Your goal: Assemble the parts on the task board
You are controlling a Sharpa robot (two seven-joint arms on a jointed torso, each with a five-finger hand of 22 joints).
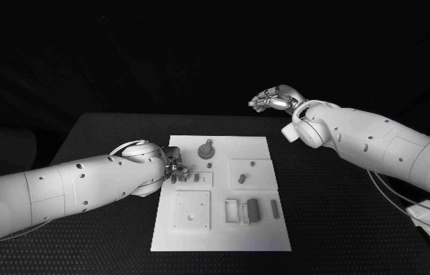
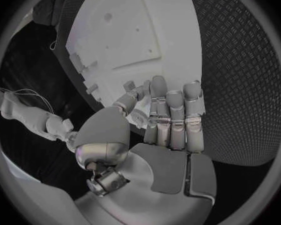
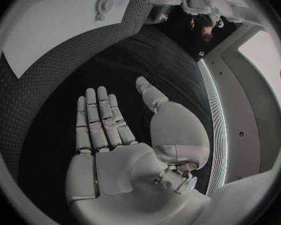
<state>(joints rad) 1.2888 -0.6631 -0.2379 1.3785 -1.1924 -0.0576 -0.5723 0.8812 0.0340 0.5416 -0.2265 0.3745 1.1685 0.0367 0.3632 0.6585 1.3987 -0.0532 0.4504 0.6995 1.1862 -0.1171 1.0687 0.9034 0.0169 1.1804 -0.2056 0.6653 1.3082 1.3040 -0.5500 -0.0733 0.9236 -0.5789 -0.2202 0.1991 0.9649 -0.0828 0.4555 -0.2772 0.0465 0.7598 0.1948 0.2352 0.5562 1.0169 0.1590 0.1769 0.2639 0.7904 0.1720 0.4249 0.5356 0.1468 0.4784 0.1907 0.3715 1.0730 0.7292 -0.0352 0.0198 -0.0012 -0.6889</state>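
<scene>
Lying on one task board [image 1: 269, 238] are several small parts [image 1: 253, 210]. Left hand [image 1: 176, 168] touches the board's edge, holding a small part; right hand [image 1: 276, 99] hangs released, fingers apart.

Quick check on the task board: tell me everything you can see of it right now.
The task board is a flat white rectangular plate lying on the black table, long side running away from the robot. Its face carries shallow square and slot recesses and small grey parts, including a round gear-like one near the far end. The left hand hovers at its left edge.

Task board [image 1: 224, 225] – smooth matt white plastic; table [image 1: 340, 225] – black, rough textured; left robot hand [image 2: 172, 120] – glossy metal w/ matt pads.
</scene>
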